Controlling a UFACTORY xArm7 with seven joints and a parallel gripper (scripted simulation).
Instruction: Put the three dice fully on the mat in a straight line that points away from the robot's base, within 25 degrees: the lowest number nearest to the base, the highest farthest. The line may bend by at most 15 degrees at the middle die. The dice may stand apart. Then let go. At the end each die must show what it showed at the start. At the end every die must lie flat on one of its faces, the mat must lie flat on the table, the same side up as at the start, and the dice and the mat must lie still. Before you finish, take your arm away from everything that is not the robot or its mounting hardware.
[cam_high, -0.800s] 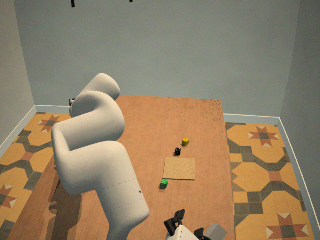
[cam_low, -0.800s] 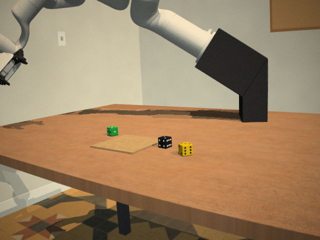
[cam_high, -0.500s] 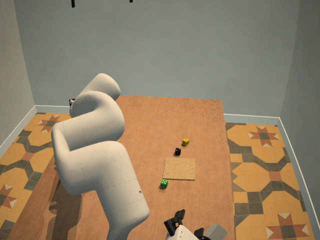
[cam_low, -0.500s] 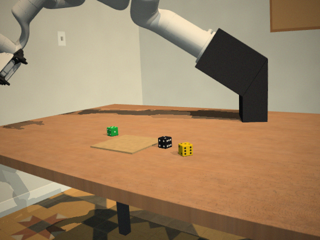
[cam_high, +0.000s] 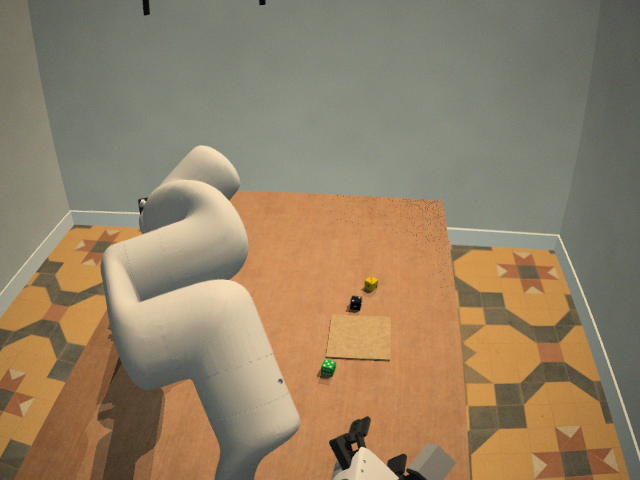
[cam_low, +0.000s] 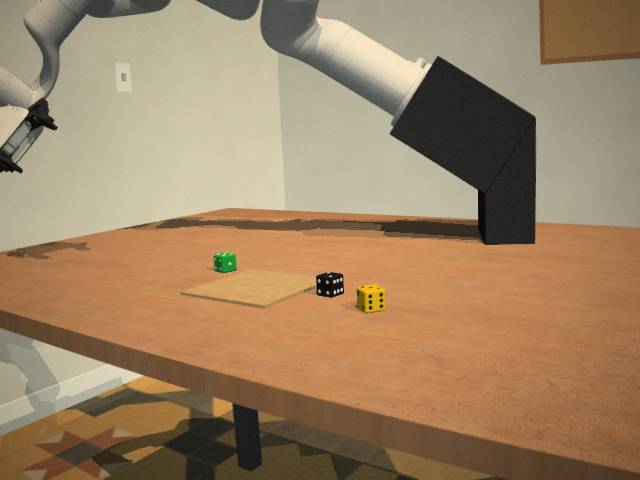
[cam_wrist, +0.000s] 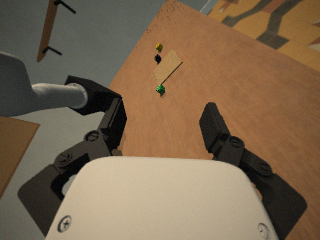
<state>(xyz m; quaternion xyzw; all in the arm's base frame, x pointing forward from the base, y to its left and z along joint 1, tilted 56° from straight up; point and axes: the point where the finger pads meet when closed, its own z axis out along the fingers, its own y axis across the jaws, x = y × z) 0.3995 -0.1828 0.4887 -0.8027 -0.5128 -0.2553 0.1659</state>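
The top view is looking steeply down from high up, facing a blue-grey wall across the table (cam_low: 413, 351) (cam_wrist: 240, 100). The exterior view is peering low and closer across the tabletop towards the arm's black mount (cam_low: 465, 124), while the wrist view is looking out between the gripper's fingers, all three sharing the mat (cam_high: 360, 337) (cam_low: 253, 287) (cam_wrist: 169, 67).

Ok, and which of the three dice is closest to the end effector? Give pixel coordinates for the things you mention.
The green die (cam_high: 328, 367) (cam_low: 224, 262) (cam_wrist: 160, 89); the black (cam_high: 355, 303) (cam_low: 329, 285) (cam_wrist: 158, 58) and yellow (cam_high: 371, 283) (cam_low: 371, 299) (cam_wrist: 159, 46) ones lie beyond the mat (cam_high: 359, 337) (cam_low: 250, 288) (cam_wrist: 168, 66).
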